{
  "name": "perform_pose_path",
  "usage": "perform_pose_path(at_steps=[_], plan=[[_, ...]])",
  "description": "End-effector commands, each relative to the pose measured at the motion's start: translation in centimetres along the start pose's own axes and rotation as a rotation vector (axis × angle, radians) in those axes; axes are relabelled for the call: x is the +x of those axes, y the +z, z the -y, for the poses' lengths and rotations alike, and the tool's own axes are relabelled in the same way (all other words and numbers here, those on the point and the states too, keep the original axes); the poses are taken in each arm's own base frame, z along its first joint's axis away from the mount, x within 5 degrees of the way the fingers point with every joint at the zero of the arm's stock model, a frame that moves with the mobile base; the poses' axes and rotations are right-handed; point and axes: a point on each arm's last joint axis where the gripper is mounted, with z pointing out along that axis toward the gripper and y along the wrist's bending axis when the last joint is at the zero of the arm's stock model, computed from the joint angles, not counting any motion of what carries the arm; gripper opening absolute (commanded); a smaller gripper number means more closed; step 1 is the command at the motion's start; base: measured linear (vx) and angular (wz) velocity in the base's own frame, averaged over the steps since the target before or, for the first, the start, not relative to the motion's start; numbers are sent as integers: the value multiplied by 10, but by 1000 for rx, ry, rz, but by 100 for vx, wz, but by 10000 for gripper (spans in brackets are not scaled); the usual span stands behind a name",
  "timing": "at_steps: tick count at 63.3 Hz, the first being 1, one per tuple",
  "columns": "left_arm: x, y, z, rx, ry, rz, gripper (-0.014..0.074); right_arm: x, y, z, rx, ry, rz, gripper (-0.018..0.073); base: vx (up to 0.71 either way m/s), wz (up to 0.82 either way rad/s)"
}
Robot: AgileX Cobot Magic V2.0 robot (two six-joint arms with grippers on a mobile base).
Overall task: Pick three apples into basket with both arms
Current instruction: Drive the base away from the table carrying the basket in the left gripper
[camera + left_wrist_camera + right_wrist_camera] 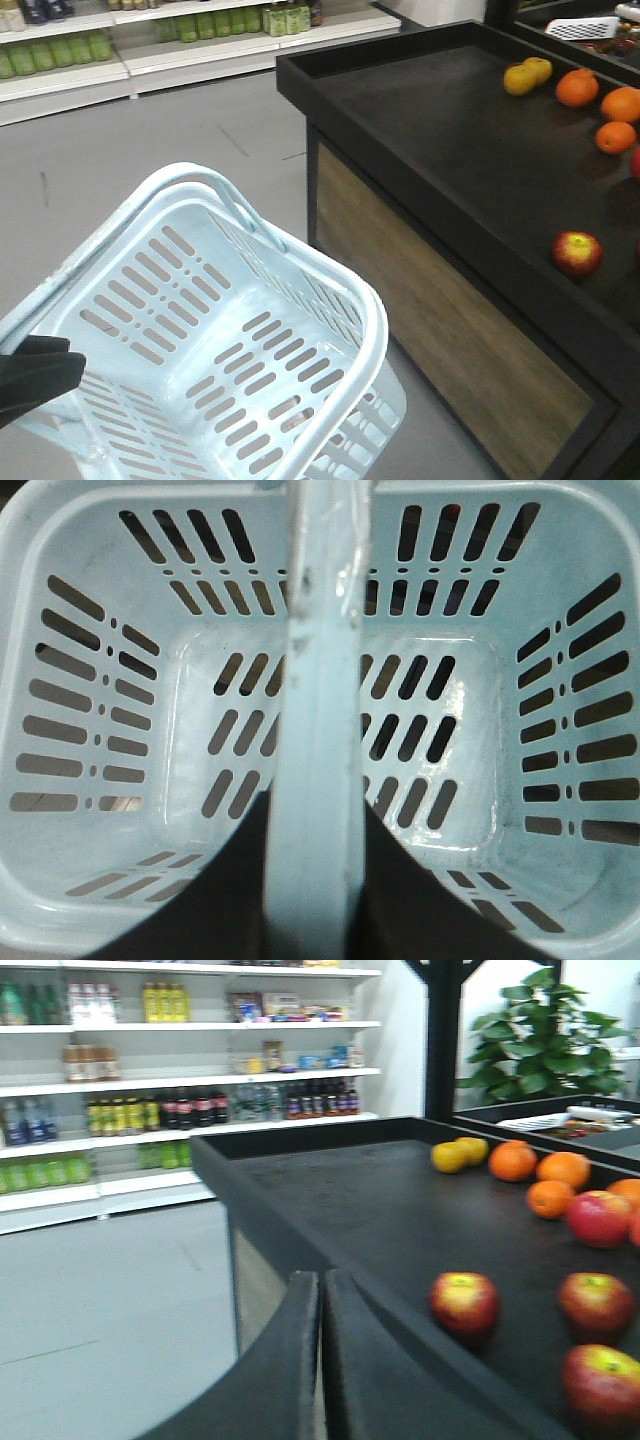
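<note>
- Three apples [464,1303], dark red with yellow patches, lie on the black desk [350,1200]. They sit on its near right part, apart from one another, and none is in the basket.
- None of the three picks is done, judging from the basket's slotted bottom, which is bare in both the front and left wrist views.
- The basket [200,330] hangs tilted off the desk's left front corner, over the grey floor [120,170] and not touching the desk.
- The left tool [315,900] has its two fingers closed around the basket's handle [320,680], which runs up between them. The front view shows only a dark corner of this tool at the rim, so the hold looks clamped, though I cannot judge how firm it is.
- The right tool [320,1360] has its fingers pressed together with only a thin slit between them and holds nothing. It hovers at the desk's front edge, with the nearest apple just beyond it to the right.
- All the work is left: the right tool must open, take each apple in turn and drop it into the basket. The left arm will likely need to bring the basket closer first.
- Farther back on the desk are a brighter red apple [598,1218], oranges [513,1160] and yellow fruit [450,1156], which I judge are not to be picked.
- Beyond the floor stand shelves of bottles [150,1110].
</note>
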Motion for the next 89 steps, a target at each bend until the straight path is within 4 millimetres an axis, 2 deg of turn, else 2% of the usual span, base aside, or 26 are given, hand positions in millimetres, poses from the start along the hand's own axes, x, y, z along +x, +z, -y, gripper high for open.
perform_pose_path(at_steps=[1,49,89], plan=[[-15,-8,2,-2,-30,126,-7,-3,-1,-1,-5,-15,76,-7,-17,54],[-15,-8,2,-2,-30,126,-6,-3,-1,-1,-5,-15,76,-7,-14,49],[-15,-8,2,-2,-30,126,-6,-3,-1,-1,-5,-15,75,-7,1,19]])
